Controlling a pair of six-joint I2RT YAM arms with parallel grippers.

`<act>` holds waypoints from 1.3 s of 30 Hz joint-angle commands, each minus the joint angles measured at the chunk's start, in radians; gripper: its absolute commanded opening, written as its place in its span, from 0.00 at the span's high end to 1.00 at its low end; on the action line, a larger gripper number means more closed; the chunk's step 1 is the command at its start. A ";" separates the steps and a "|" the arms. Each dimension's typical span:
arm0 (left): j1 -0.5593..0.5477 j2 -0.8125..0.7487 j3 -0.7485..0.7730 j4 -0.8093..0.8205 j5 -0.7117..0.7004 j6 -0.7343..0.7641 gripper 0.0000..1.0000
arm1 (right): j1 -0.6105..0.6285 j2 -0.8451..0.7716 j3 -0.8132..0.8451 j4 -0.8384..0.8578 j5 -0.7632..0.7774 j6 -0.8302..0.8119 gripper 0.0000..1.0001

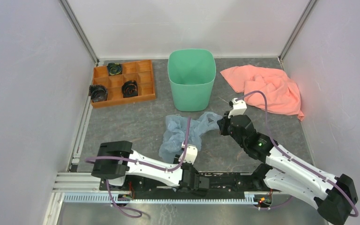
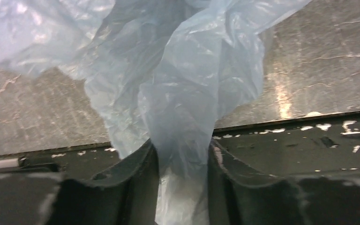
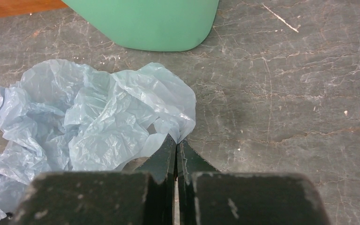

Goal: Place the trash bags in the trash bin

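Observation:
The trash bag (image 1: 187,129), pale blue and crumpled, lies on the dark table just in front of the mint-green trash bin (image 1: 191,79), which stands upright with its mouth showing nothing inside. My left gripper (image 1: 185,145) is at the bag's near edge. In the left wrist view a bunched fold of the bag (image 2: 183,84) fills the gap of the partly closed left gripper (image 2: 183,150) and touches both fingers. My right gripper (image 1: 221,124) is at the bag's right end. There the right gripper (image 3: 177,140) is shut, pinching a corner of the bag (image 3: 89,117), with the bin (image 3: 150,23) ahead.
An orange compartment tray (image 1: 124,83) holding black round parts sits left of the bin. A salmon-pink cloth (image 1: 267,86) is heaped at the back right. White walls close in the table on three sides.

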 commanded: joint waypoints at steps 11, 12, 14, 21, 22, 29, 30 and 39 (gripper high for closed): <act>0.288 -0.599 -0.270 0.265 0.153 0.263 0.98 | -0.004 -0.109 -0.184 -0.013 -0.046 -0.123 1.00; 0.321 -0.649 -0.286 0.289 0.172 0.295 0.98 | -0.002 -0.080 -0.195 0.009 -0.100 -0.125 1.00; 0.358 -0.742 -0.280 0.291 0.171 0.328 0.98 | -0.002 -0.025 -0.193 0.040 -0.171 -0.128 1.00; 0.382 -0.977 -0.276 0.115 0.051 0.206 0.98 | -0.002 0.071 -0.176 0.163 -0.342 -0.127 1.00; 0.382 -0.995 -0.295 0.100 0.051 0.185 0.98 | -0.002 0.077 -0.189 0.189 -0.356 -0.115 1.00; 0.389 -1.052 -0.262 0.023 0.015 0.185 0.98 | 0.006 0.237 -0.115 0.279 -0.501 -0.084 1.00; 0.393 -1.035 -0.204 -0.006 -0.012 0.214 0.98 | 0.010 0.269 -0.057 0.261 -0.530 -0.096 1.00; 0.401 -0.659 1.106 0.090 0.148 0.998 0.98 | 0.310 0.420 1.174 -0.219 -0.252 -0.477 1.00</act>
